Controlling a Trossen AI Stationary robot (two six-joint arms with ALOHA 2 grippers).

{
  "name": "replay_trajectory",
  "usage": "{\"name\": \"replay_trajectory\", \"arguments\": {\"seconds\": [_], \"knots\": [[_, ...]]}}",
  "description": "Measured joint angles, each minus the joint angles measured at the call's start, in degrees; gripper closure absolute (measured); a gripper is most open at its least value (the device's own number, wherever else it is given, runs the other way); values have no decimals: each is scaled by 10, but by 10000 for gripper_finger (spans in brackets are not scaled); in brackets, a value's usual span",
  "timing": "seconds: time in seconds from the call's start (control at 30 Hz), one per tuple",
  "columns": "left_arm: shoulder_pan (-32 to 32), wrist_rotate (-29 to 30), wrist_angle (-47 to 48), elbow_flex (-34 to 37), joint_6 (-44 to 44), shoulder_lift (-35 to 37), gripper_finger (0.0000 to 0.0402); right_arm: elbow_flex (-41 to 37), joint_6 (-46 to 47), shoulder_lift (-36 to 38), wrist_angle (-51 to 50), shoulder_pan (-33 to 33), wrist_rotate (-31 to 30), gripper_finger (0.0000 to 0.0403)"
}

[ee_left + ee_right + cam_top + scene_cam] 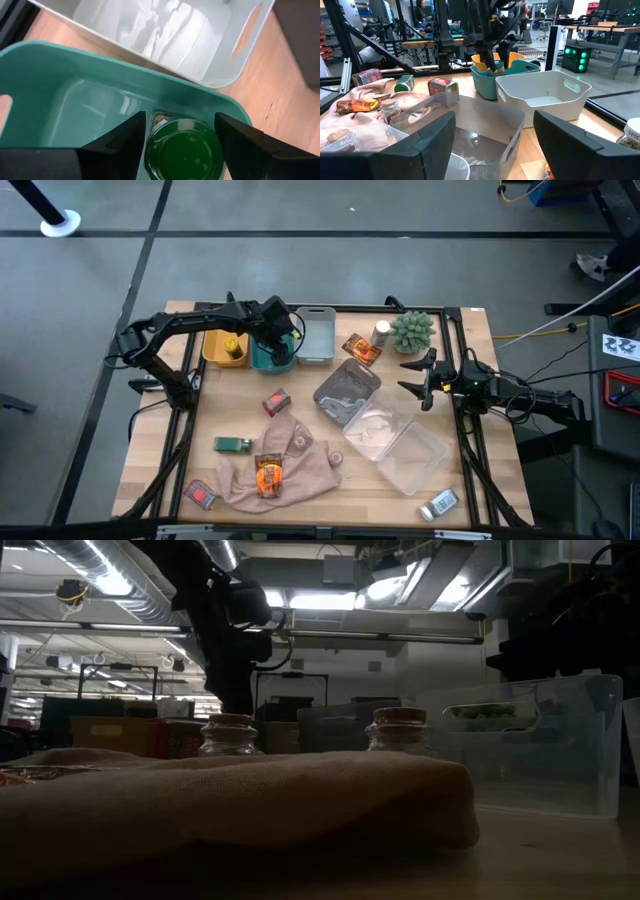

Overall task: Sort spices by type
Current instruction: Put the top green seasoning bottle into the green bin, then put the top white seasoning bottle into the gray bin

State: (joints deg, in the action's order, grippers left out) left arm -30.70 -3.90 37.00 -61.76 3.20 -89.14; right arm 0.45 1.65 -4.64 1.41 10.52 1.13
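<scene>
Table (330, 490) with beige cloth (290, 465) lower centre of the high view. Teal bin (272, 358) upper centre-left holds a green-lidded round container (183, 154); left pincer (275, 340) above it, fingers apart either side of the container. Right pincer (420, 378) centre-right, fingers wide apart, holding nothing.

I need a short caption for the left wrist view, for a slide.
Left gripper with open fingers around a green-lidded container inside the teal bin, white bin behind.

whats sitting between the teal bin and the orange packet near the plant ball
The white bin lies between the teal bin and the orange packet; the high view shows it best, and it looks empty.
</scene>
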Motion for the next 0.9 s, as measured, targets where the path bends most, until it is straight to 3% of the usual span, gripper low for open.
{"name": "replay_trajectory", "arguments": {"seconds": [0.33,0.5,0.67,0.9], "knots": [[-3,0,-4,0,15,23,180,0,11,0,18,0,-23,134],[-14,1,-4,0,11,75,180,0,28,0,38,0,-75,134],[-21,2,-7,-1,0,138,180,9,29,-4,50,0,-87,134],[-18,1,-62,24,1,212,180,65,24,-69,48,0,-145,134]]}}
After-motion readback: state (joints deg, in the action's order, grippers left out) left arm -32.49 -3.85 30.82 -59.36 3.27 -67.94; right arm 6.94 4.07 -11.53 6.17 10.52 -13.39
